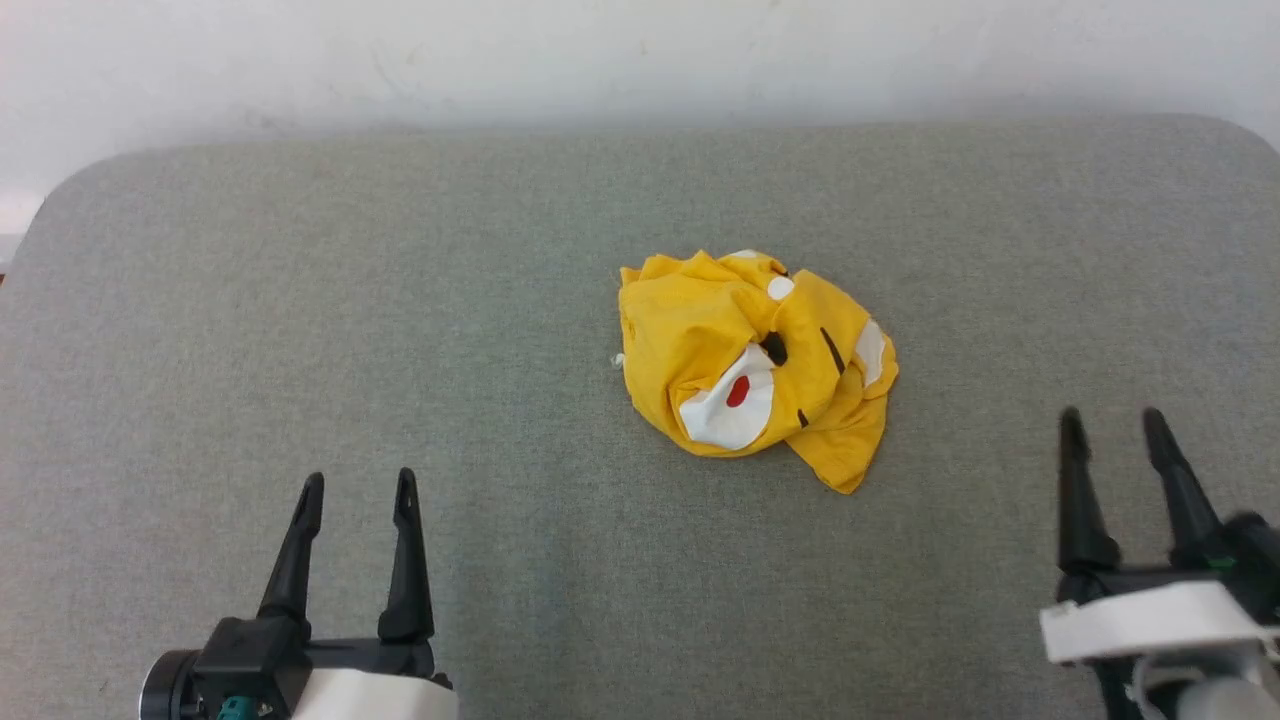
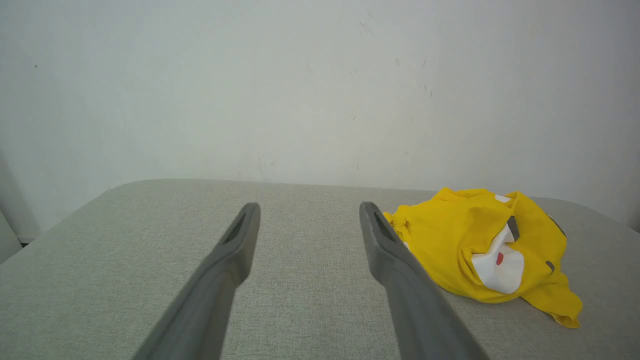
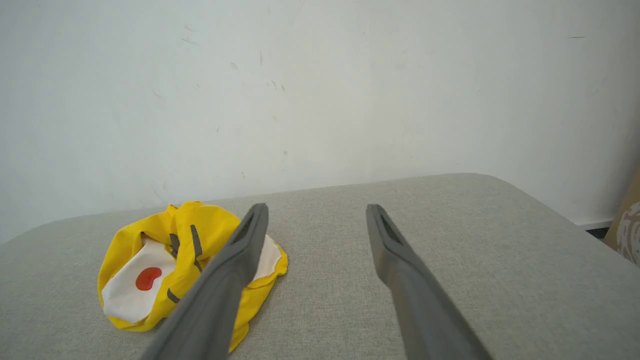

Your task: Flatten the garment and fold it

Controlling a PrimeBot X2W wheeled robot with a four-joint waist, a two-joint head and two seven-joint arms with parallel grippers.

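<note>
The garment (image 1: 750, 360), a bright yellow T-shirt with white patches, a red dot and black stripes, lies crumpled in a heap near the middle of the grey padded table (image 1: 400, 300). It also appears as a yellow heap at the right of the left wrist view (image 2: 480, 250) and at the left of the right wrist view (image 3: 175, 265). My left gripper (image 1: 358, 492) hovers open at the lower left, well short of the garment. My right gripper (image 1: 1112, 428) stands open at the lower right, to the garment's right. Neither holds or touches anything.
A white wall (image 1: 640, 60) runs behind the table's rounded far edge. Bare grey table surface surrounds the garment on all sides. A brown object (image 3: 627, 220) shows past the table's right corner.
</note>
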